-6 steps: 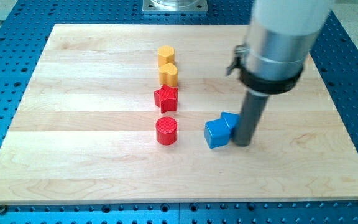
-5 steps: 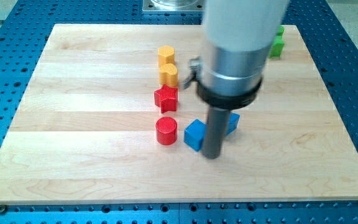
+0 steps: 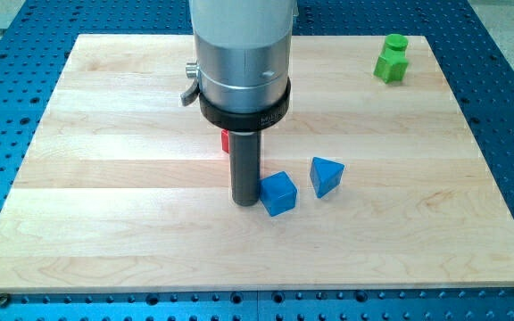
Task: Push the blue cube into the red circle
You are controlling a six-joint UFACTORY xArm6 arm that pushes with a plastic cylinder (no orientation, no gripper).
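The blue cube lies near the middle of the wooden board. My tip rests on the board just to the view's left of the cube, touching or almost touching its left side. The red circle is hidden behind my rod and arm. Only a sliver of a red block shows at the rod's left edge; I cannot tell its shape.
A blue triangular block lies just right of the blue cube. Two green blocks sit at the board's top right corner. The arm's wide grey body covers the top middle of the board, hiding the yellow blocks.
My rod has swept from the right of the blue blocks to their left, over the red blocks' spot. The blue cube was pushed left, then ended left of and apart from the triangular block.
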